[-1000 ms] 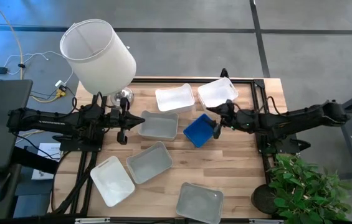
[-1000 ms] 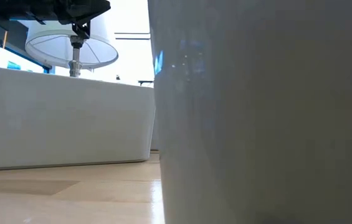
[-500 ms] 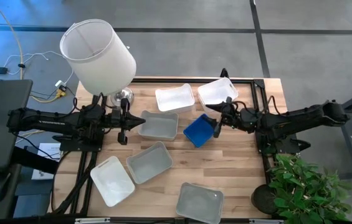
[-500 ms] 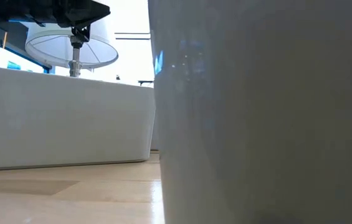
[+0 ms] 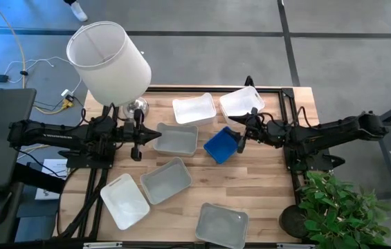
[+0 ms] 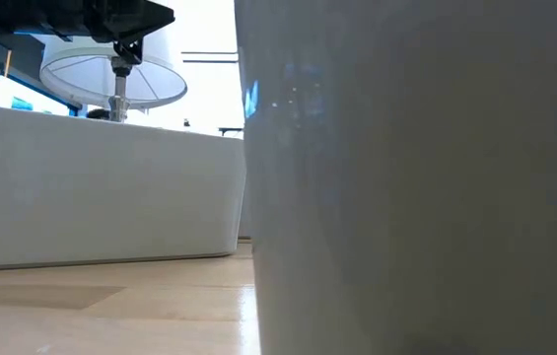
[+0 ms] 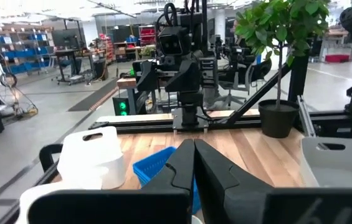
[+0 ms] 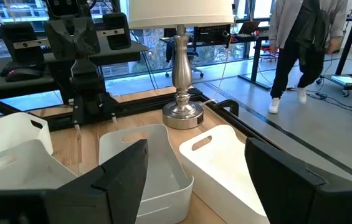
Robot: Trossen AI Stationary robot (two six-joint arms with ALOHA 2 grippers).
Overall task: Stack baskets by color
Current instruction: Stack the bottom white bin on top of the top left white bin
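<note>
Several baskets lie apart on the wooden table. Two white ones [image 5: 194, 108] [image 5: 241, 102] rest at the far edge and a third white one [image 5: 124, 201] at the near left. Grey ones sit at the middle [image 5: 176, 139] [image 5: 165, 180] and at the near edge [image 5: 221, 225]. A blue basket [image 5: 221, 144] lies right of centre, tilted. My left gripper [image 5: 137, 144] hangs shut above the table's left side, left of the middle grey basket. My right gripper [image 5: 241, 137] stands open and level over the blue basket's right edge, holding nothing.
A lamp with a large white shade [image 5: 108, 61] and a metal base [image 5: 138, 107] stands at the far left corner. A potted plant [image 5: 337, 207] is off the near right corner. A person [image 8: 303, 37] walks in the room beyond. Basket walls [image 6: 416, 177] block the low view.
My right gripper has tipped a little at the wrist while staying in place and open. The baskets have kept their places.
</note>
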